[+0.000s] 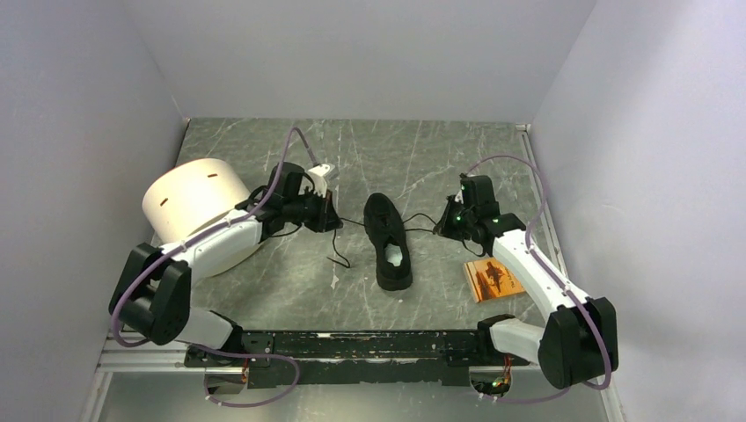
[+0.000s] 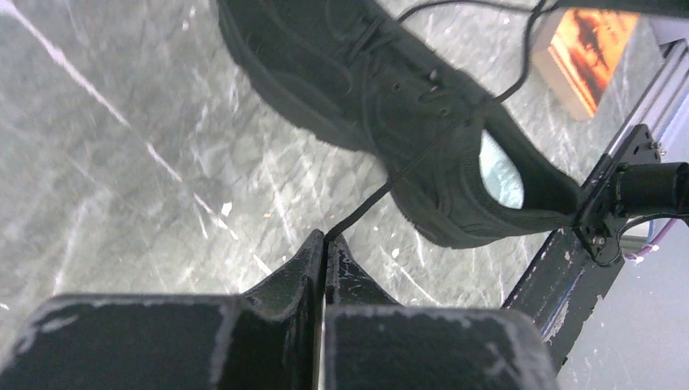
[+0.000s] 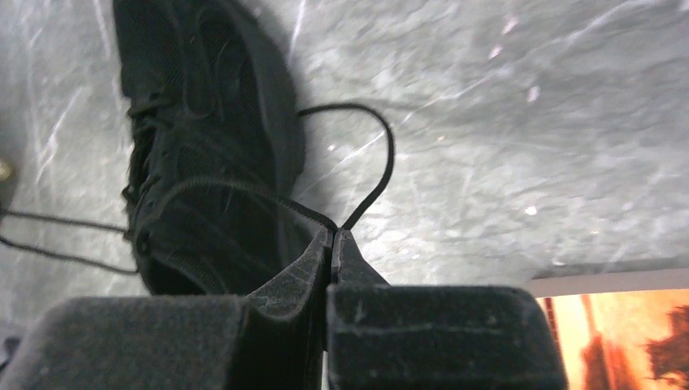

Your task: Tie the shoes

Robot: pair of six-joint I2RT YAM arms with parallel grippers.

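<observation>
Both grippers flank the shoe [image 1: 389, 242], which lies mid-way on the worktop [image 1: 290, 290] with its toe away from the bases: left gripper [image 2: 327, 240] pinched on the left lace [image 2: 357, 210], right gripper [image 3: 333, 236] on the right lace [image 3: 371, 191], about equally near.

the right gripper [image 3: 331, 236] is pinching a black lace [image 3: 375, 180] beside the black shoe [image 3: 203, 138]; an orange booklet [image 3: 626, 341] is lying nearby.

Matt black cloth sneaker [image 1: 388, 239], glossy marbled table [image 1: 422, 158]
</observation>
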